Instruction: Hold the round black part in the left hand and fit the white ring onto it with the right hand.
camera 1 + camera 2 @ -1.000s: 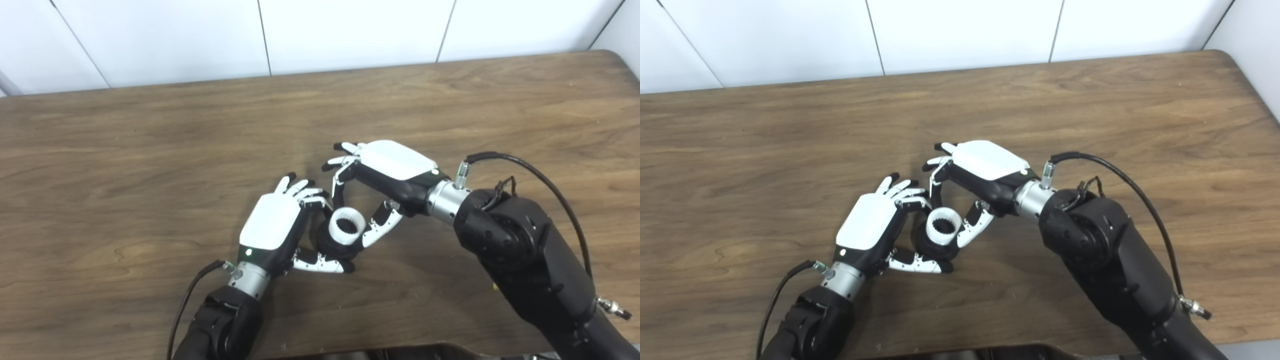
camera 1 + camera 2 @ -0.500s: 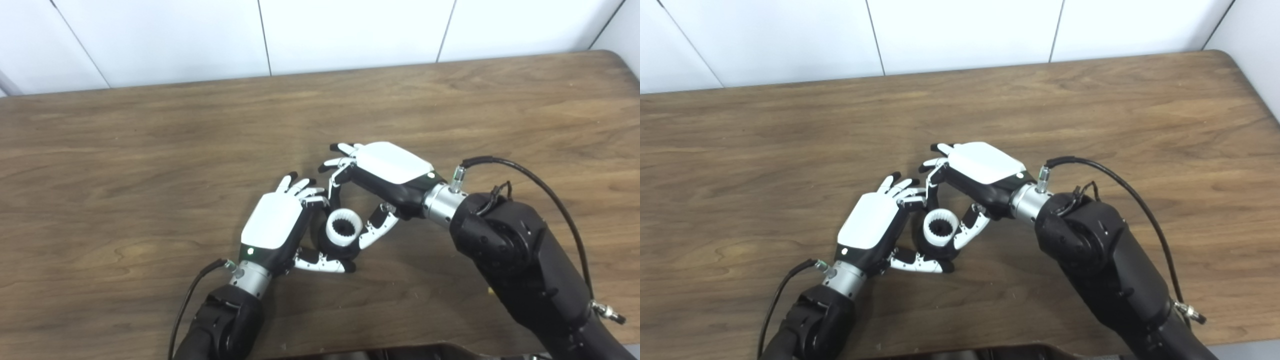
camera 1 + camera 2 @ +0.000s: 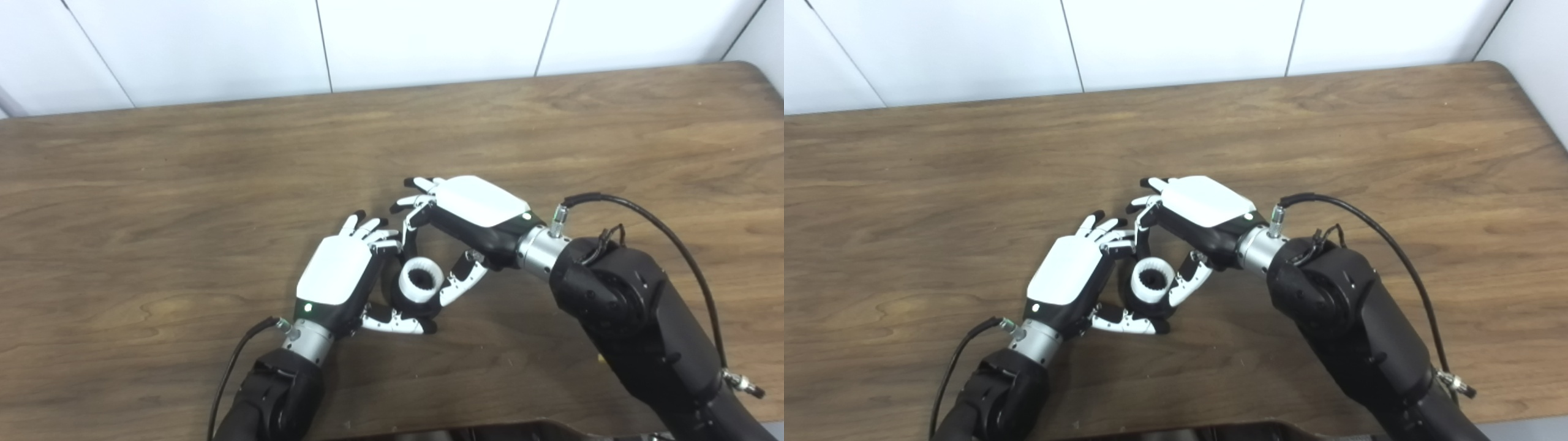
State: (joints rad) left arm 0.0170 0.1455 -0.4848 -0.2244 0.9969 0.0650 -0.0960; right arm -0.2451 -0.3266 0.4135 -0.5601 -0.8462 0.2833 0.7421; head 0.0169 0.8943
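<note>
The round black part (image 3: 401, 298) rests low over the table near its front middle, with my left hand (image 3: 340, 278) shut around it, thumb below and fingers behind. On top of the black part sits the white toothed ring (image 3: 421, 280). My right hand (image 3: 471, 214) reaches in from the right and is shut on the ring, its thumb against the ring's right side and a finger against its far side. Most of the black part is hidden by the ring and the two hands.
The brown wooden table (image 3: 184, 184) stretches to a white panelled wall behind. Its rounded far right corner (image 3: 744, 67) shows. Black cables (image 3: 649, 214) loop off the right forearm, and another cable (image 3: 229, 367) off the left wrist.
My right hand has moved slightly down and to the left, lowering the white ring onto the black part. The left hand has hardly moved.
</note>
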